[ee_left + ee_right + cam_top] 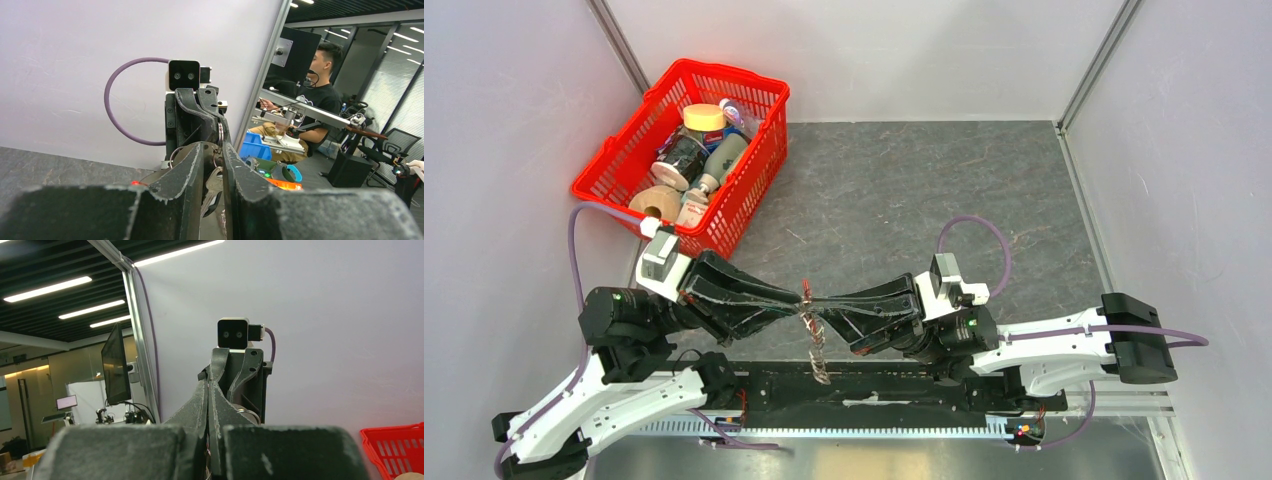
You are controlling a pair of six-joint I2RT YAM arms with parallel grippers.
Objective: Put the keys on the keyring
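My two grippers meet tip to tip above the table's near edge. The right gripper (pixel 816 302) is shut on the keyring (pixel 817 345), and the silvery chain hangs down from the tips with a bit of red tag at the top. In the left wrist view a thin ring (pixel 220 134) stands edge-on in the right gripper's tips. A silver key (pixel 216 181) with a dark head hangs below it, in the narrow gap between my left gripper's (pixel 212 146) fingers. I cannot see the fingers pressing on it. In the right wrist view the right gripper (pixel 208 382) shows its fingers pressed together.
A red basket (pixel 746 205) full of bottles, jars and tape rolls stands at the back left, close to the left arm. A black rail (pixel 874 385) runs along the near edge under the hanging chain. White walls enclose the grey table on three sides.
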